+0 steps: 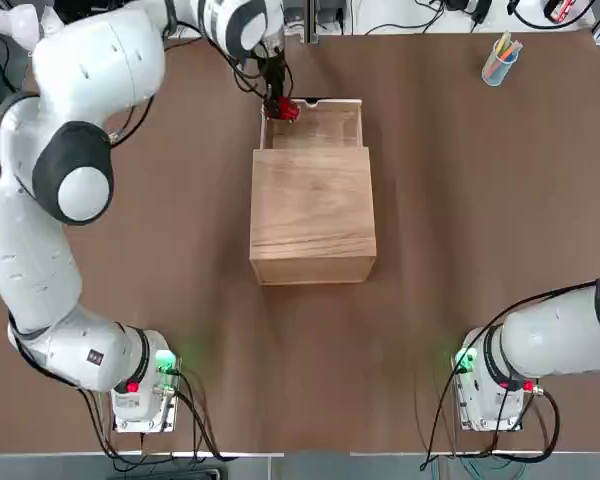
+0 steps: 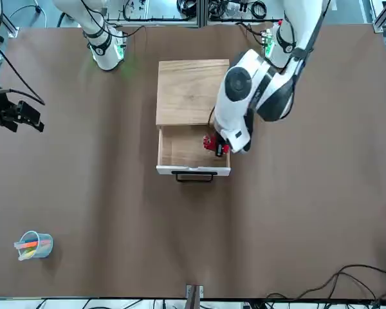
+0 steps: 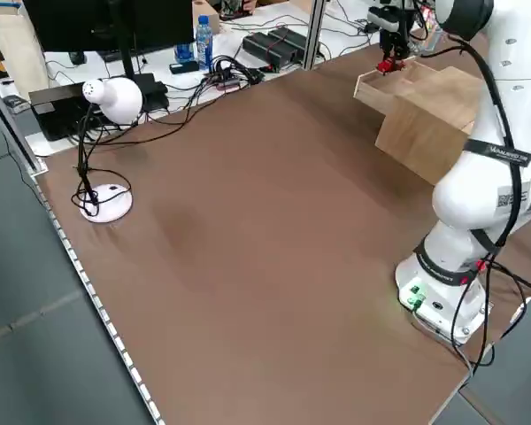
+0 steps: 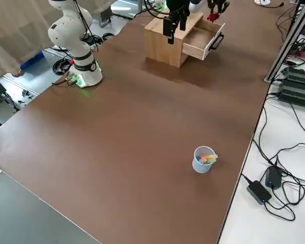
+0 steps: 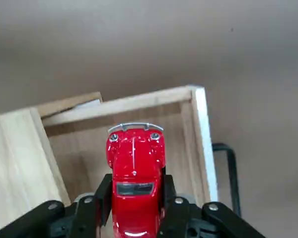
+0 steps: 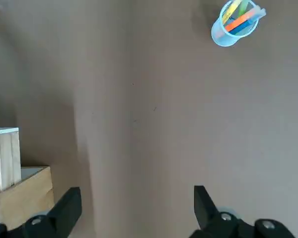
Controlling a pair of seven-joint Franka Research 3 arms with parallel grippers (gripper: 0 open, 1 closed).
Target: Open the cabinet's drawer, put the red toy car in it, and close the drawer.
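The cabinet stands mid-table with its drawer pulled out on the far side, handle facing away from the arms. My left gripper hangs over the drawer's left corner, shut on the red toy car. In the left wrist view the car sits nose-out between the black fingers, above the drawer's wooden floor. It is held clear of that floor. My right gripper is open and holds nothing, raised over bare table to the cabinet's right.
A blue cup of coloured pens stands at the far right of the table. A white desk lamp sits at the table's left edge. Cables and gear lie beyond the far edge.
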